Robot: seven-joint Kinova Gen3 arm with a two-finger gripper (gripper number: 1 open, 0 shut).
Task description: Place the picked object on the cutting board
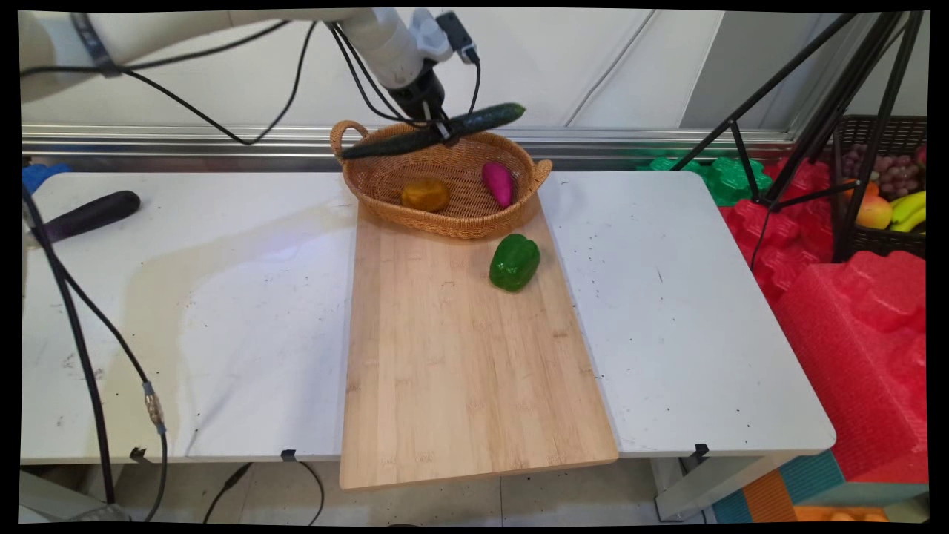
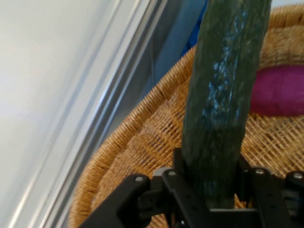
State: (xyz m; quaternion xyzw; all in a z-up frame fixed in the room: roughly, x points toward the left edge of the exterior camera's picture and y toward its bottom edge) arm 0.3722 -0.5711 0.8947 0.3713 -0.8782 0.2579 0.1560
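**Cucumber held in the air over a wicker basket**

A white table point(image 1: 222, 311) with a smooth, lightly speckled top fills the scene. Lengthwise down its middle lies a pale wooden board point(image 1: 460, 371), flat and rectangular, with fine straight grain, its near end jutting past the table edge. At the board's far end sits an oval basket point(image 1: 368, 194) of tan woven wicker with a loop handle at each end. Above its far rim, the gripper point(image 1: 443, 130) is clamped round the middle of a long dark green cucumber point(image 1: 485, 119), bumpy and glossy, held roughly level and clear of the basket. Inside the basket lie a rounded orange-brown item point(image 1: 425, 195) and a smooth magenta one point(image 1: 497, 183), apart. A shiny, lobed green pepper point(image 1: 514, 262) rests on the board just in front of the basket. A dark, elongated vegetable point(image 1: 93, 214) lies at the table's far left.
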